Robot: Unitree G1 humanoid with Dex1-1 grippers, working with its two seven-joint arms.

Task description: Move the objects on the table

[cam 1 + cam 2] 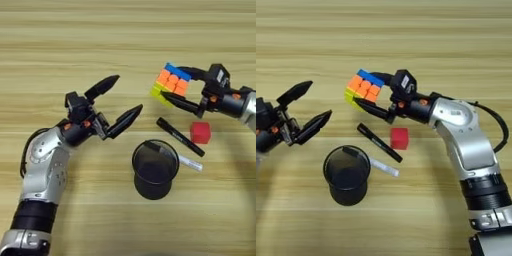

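Plank grain runs in horizontal stripes across the light-brown wooden table (125, 35), which carries four small things, one of each. One black cylindrical mesh cup (155, 169) stands upright, its round mouth open. Just right of the cup, partly behind it, lies one thin white pen (191, 163); one slim black marker (180, 136) lies slantwise above the pen. One plain red cube (200, 132) sits beyond the marker's right side. Above the cup, the right gripper (370, 92) clasps one multicoloured puzzle cube (362, 88) between its tapered black fingers. Left of the cup, the left gripper (120, 98) is spread wide, holding nothing.
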